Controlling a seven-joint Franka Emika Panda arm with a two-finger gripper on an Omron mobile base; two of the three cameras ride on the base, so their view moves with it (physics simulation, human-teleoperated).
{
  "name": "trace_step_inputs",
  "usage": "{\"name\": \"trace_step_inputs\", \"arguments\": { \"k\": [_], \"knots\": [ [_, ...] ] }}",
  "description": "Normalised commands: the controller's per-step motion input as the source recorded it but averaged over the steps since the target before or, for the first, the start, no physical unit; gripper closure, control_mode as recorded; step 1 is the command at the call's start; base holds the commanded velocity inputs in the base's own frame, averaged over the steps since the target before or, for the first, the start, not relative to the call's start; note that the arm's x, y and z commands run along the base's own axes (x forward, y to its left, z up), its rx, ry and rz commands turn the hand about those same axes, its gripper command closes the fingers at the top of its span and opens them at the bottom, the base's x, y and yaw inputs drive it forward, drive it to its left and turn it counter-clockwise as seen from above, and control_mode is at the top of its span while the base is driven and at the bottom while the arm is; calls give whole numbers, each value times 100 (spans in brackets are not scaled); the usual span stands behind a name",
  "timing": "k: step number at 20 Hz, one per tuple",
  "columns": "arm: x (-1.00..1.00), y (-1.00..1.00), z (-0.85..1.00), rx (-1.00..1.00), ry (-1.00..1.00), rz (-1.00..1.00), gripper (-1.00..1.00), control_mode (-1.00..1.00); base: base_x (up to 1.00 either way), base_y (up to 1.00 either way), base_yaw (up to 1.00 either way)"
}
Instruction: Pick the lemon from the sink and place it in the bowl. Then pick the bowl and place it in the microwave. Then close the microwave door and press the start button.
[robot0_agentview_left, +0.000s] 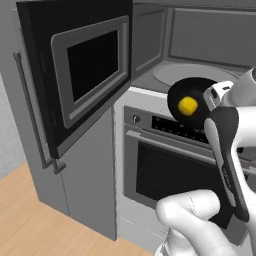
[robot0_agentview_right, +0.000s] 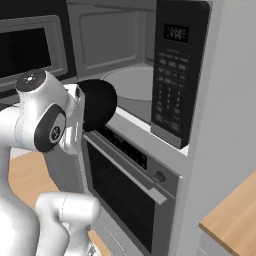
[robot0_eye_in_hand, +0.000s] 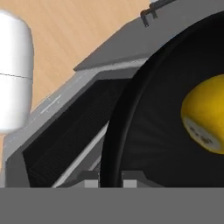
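Bowl (robot0_agentview_left: 186, 102) with lemon (robot0_agentview_left: 188, 105) inside sits pinched at its rim by the hand (robot0_eye_in_hand: 109, 181), center-right; keep it level going into the microwave (robot0_agentview_left: 200, 55).

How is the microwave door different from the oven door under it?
The microwave door is swung wide open, while the oven door is shut. The microwave door opens sideways and has no bar on it, while the oven door has a long bar handle across its top. The microwave door sits higher, the oven door lower. Both have a dark window in a grey frame.
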Motion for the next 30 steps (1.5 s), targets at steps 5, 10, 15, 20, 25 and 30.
{"name": "trace_step_inputs", "arguments": {
  "k": [5,10,15,20,25,30],
  "knots": [
    [13,-1,49,13,-15,-25,100,-100,0,0,0],
    [38,-4,33,22,-9,-16,100,-100,0,0,0],
    [64,0,24,16,-1,-13,100,-100,0,0,0],
    [69,0,26,0,0,-19,100,-100,0,0,0],
    [74,-4,9,0,1,-15,100,-100,0,0,0],
    [67,-27,0,0,11,-1,100,-100,0,0,0]
  ]
}}
